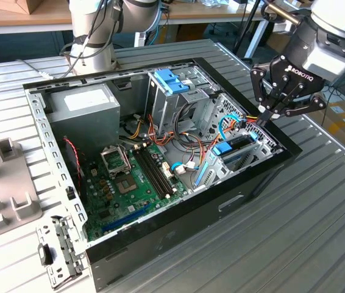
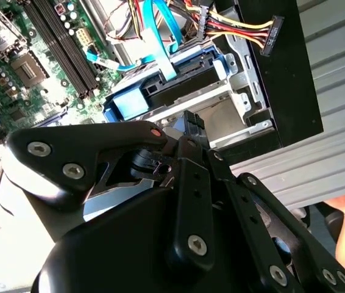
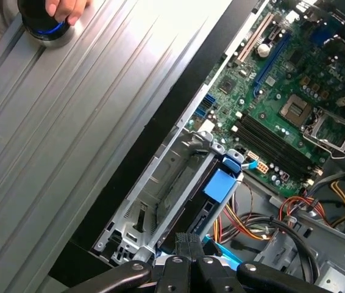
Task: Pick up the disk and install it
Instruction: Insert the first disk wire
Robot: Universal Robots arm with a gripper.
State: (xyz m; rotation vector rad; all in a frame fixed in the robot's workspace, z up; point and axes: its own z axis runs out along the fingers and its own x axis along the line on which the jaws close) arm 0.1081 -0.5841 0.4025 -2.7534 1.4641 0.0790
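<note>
The disk (image 1: pixel 241 145) lies in the metal drive bay (image 1: pixel 264 143) at the corner of the open computer case on the exterior view's right, and its blue plastic end piece (image 1: pixel 223 148) faces the motherboard. My gripper (image 1: pixel 263 116) hangs just above the bay's outer end, beside the red and yellow cables, its fingers shut together on nothing. In the second wrist view the fingertips (image 2: pixel 194 125) sit over the bay's metal rails, beside the dark disk (image 2: pixel 181 91). The first wrist view shows the gripper (image 3: pixel 188 240) near the disk (image 3: pixel 200 212) and its blue end (image 3: pixel 221 183).
Inside the case (image 1: pixel 160 226) sit a green motherboard (image 1: pixel 130 183), a grey power-supply box (image 1: pixel 84 107) and a tall cage with a blue top (image 1: pixel 171 82). Loose cables (image 1: pixel 184 128) run between them. A person's hand (image 3: pixel 63 9) rests on a round knob on the ribbed table (image 1: pixel 319 220).
</note>
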